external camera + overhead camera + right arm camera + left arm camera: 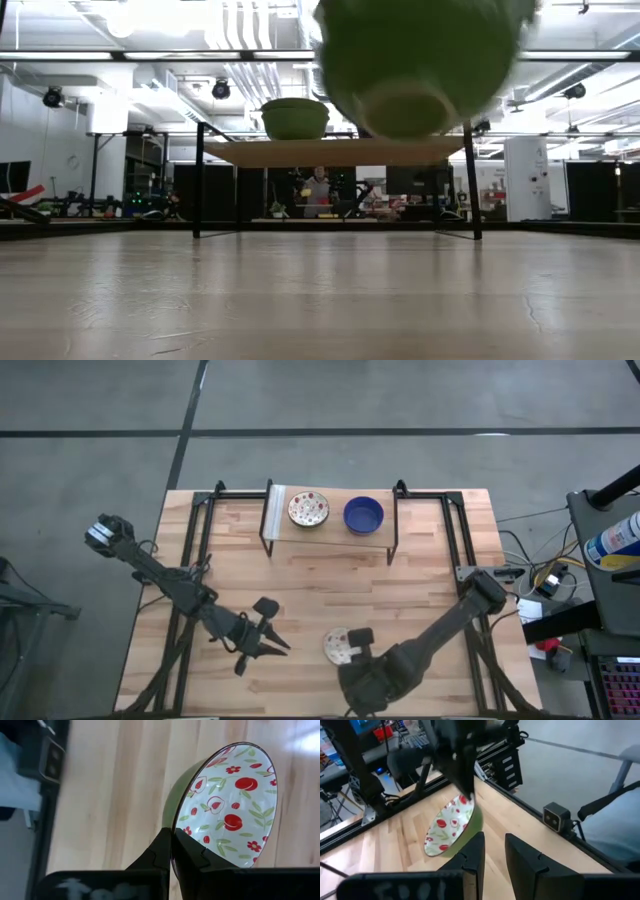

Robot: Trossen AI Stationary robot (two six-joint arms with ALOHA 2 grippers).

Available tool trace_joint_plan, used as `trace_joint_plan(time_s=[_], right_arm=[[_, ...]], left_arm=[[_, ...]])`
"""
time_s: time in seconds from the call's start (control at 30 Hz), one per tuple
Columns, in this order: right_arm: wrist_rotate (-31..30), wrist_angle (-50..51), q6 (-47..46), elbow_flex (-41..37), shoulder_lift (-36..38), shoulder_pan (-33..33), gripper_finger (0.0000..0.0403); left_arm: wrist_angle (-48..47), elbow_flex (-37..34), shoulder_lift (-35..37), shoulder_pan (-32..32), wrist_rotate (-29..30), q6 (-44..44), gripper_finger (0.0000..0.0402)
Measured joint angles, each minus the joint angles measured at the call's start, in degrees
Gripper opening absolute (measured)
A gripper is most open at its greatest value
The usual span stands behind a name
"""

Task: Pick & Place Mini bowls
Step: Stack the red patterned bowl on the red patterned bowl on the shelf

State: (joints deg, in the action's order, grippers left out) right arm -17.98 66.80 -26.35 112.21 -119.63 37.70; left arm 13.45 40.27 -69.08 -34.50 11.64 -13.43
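My right gripper point(352, 648) is shut on a mini bowl point(337, 647), cream-white inside with red fruit and green leaves, green outside, near the table's near edge. The low view shows that bowl point(420, 60) high above the table top. My left gripper point(272, 628) is open, left of that bowl and touching nothing; in its wrist view the fingers point(472, 855) point at the bowl point(450, 827). A second patterned bowl point(308, 509) and a cobalt blue bowl point(363, 515) stand on their bases on a raised shelf point(330, 532) at the far side. My right gripper holds the patterned bowl by its rim point(175, 822), pinched with one finger point(192, 852) inside the bowl and the other point(161, 847) against the green outer wall. The fingers come from the table's near right. The bowl is lifted clear and tilted, its foot ring point(405, 110) showing from below.
The shelf stands on thin black legs point(268, 540) over the far middle of the table. Black frame rails point(190, 550) run along the left and right sides. Bare wood point(330, 595) lies between the shelf and the grippers. A person point(318, 185) stands far behind.
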Motion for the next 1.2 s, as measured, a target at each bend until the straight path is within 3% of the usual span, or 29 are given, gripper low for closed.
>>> trace_joint_plan(time_s=[0.23,0.37,0.57,0.93,1.2], right_arm=[[0.0,-2.8,7.4,4.7,0.0,-1.2,0.0008],[0.0,-4.7,10.2,4.9,0.0,-1.4,0.0008],[0.0,-4.7,10.9,4.7,0.0,-1.7,0.0008],[0.6,-6.0,11.8,4.6,0.0,-2.0,0.0008],[1.8,-6.2,11.4,4.3,0.2,-2.0,0.0008]], left_arm=[[-10.3,4.5,0.0,3.4,-0.3,6.0,0.0071],[-11.1,5.3,0.0,3.8,-0.5,5.3,0.0072],[-12.8,6.4,-1.5,3.8,-0.7,6.5,0.0072],[-15.2,13.3,-11.5,3.4,-1.2,5.4,0.0072],[-19.1,16.6,-11.6,3.4,0.1,5.1,0.0072]])
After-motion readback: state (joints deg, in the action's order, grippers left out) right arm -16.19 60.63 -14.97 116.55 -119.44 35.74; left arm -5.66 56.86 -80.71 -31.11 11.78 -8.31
